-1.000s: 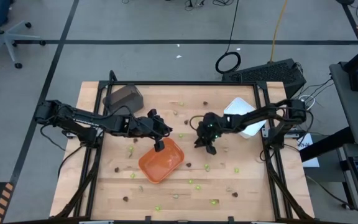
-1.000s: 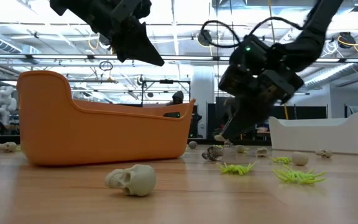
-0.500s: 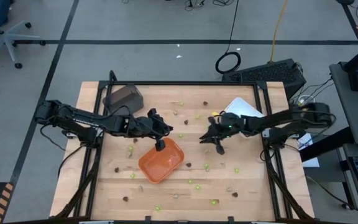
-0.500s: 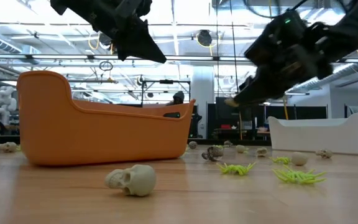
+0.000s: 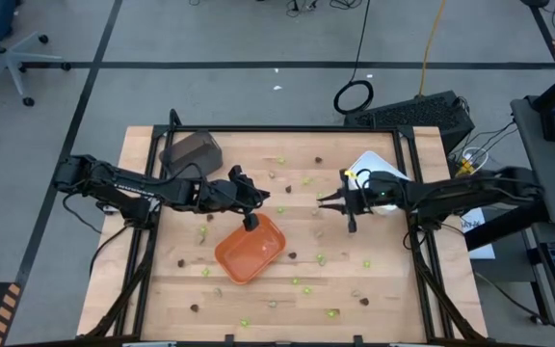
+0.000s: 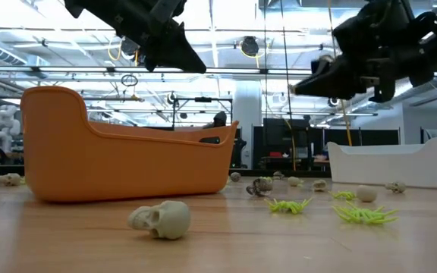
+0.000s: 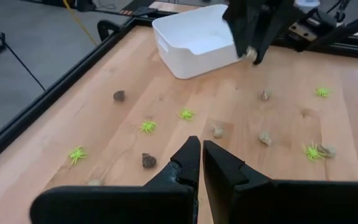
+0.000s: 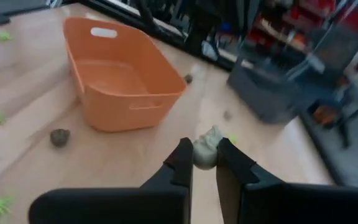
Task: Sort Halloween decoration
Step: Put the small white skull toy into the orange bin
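The Halloween decoration is many tiny lime-green, dark brown and tan-grey pieces scattered on the table, such as a tan skull [image 6: 161,218] and green spiders [image 6: 290,205]. My right gripper [image 5: 330,201] hangs in the air between the orange tray [image 5: 249,249] and the white tray [image 5: 369,162], shut on one tan-grey piece [image 8: 205,152]. My left gripper [image 5: 249,220] hovers over the orange tray's far rim, shut and holding nothing; its fingers [image 7: 191,158] nearly meet. My right gripper pinches the tan-grey piece [image 8: 205,152] between its two fingertips [image 8: 182,158]. The fingers lie nearly level, pointing toward the table's left and slightly down. The piece is lifted clear of the table [image 6: 293,89].
A dark grey tray [image 5: 191,149] stands at the table's far left corner. Loose pieces lie all around the orange tray, thickest toward the near edge [image 5: 319,258]. The white tray [image 7: 197,37] sits at the far right.
My right gripper has risen from the table with the tan-grey piece and moved toward the table's right and far side, nearer the white tray, tipping from pointing steeply down to nearly level.
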Tool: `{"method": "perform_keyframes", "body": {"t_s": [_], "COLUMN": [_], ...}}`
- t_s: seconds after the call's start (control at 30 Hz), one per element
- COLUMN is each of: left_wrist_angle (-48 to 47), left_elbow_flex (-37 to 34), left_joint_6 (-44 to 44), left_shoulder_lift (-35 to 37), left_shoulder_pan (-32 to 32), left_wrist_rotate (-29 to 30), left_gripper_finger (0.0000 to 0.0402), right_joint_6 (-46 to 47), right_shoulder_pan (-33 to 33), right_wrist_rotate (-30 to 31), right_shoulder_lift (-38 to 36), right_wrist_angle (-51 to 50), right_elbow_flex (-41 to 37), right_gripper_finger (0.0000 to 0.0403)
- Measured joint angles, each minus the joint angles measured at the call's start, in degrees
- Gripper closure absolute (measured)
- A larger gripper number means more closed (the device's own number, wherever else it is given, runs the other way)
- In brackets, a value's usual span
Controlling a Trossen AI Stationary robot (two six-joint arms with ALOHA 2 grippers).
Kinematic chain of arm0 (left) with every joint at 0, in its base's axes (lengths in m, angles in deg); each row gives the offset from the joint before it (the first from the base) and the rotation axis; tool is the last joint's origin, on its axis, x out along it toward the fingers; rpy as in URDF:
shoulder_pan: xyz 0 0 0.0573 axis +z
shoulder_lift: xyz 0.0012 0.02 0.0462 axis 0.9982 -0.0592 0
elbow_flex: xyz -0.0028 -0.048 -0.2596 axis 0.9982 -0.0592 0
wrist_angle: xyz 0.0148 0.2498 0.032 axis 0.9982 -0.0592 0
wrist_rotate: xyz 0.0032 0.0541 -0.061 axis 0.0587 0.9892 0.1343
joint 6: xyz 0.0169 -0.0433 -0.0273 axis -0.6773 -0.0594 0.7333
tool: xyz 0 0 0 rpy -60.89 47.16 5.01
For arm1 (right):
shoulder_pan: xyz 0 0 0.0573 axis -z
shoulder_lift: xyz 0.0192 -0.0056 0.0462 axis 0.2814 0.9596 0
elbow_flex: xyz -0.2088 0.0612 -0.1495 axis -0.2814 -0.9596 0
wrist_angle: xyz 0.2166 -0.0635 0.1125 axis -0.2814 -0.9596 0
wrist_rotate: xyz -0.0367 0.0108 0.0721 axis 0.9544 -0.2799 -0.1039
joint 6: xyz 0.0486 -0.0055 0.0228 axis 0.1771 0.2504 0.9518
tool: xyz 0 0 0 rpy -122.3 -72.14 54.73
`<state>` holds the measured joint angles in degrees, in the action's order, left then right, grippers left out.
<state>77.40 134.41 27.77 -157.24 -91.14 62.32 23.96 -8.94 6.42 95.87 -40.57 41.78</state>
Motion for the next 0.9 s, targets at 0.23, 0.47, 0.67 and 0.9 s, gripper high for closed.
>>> {"method": "perform_keyframes", "body": {"t_s": [0.23, 0.47, 0.67, 0.9], "left_wrist_angle": [0.0, -0.1, -0.6, -0.6], "left_elbow_flex": [0.0, 0.0, 0.0, 0.0], "left_joint_6": [0.0, -0.3, -0.3, -0.3], "left_shoulder_lift": [0.0, 0.0, 0.0, 0.0], "left_shoulder_pan": [0.0, 0.0, 0.0, 0.0], "left_wrist_rotate": [0.0, 0.0, 0.0, 0.0], "left_gripper_finger": [0.0379, 0.0379, 0.0379, 0.0379], "right_joint_6": [-14.0, -24.2, -30.9, -30.4], "right_shoulder_pan": [0.0, 0.0, 0.0, 0.0], "right_wrist_rotate": [0.0, 0.0, 0.0, 0.0], "right_shoulder_lift": [-3.1, -3.5, -3.5, -3.5], "right_wrist_angle": [-0.1, -0.2, -0.1, -0.2], "right_elbow_flex": [0.1, 0.1, 0.1, 0.1], "right_gripper_finger": [0.0382, 0.0381, 0.0381, 0.0381]}}
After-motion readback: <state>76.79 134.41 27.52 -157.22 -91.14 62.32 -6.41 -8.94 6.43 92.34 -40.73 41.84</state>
